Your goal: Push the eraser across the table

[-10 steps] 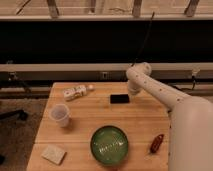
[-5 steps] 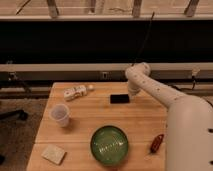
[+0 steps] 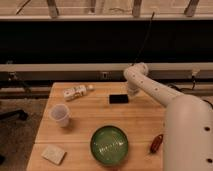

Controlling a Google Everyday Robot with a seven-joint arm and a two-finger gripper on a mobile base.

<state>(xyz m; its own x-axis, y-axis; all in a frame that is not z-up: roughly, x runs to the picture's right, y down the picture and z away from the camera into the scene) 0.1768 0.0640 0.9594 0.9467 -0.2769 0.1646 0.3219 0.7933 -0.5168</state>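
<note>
The eraser [image 3: 119, 99] is a small flat black block lying on the light wooden table [image 3: 90, 118], right of centre toward the far edge. My white arm reaches from the lower right to the far side of the table. My gripper [image 3: 131, 93] hangs just right of the eraser, at its right end; I cannot tell whether it touches it.
A clear plastic cup [image 3: 60, 115] stands at the left. A green bowl [image 3: 109, 145] sits near the front. A beige square pad [image 3: 53, 154] lies at the front left, a red oblong object [image 3: 156, 143] at the right, a small white bottle [image 3: 76, 92] at the back left.
The arm has lowered slightly, keeping the gripper by the eraser's right end. The eraser has moved slightly left.
</note>
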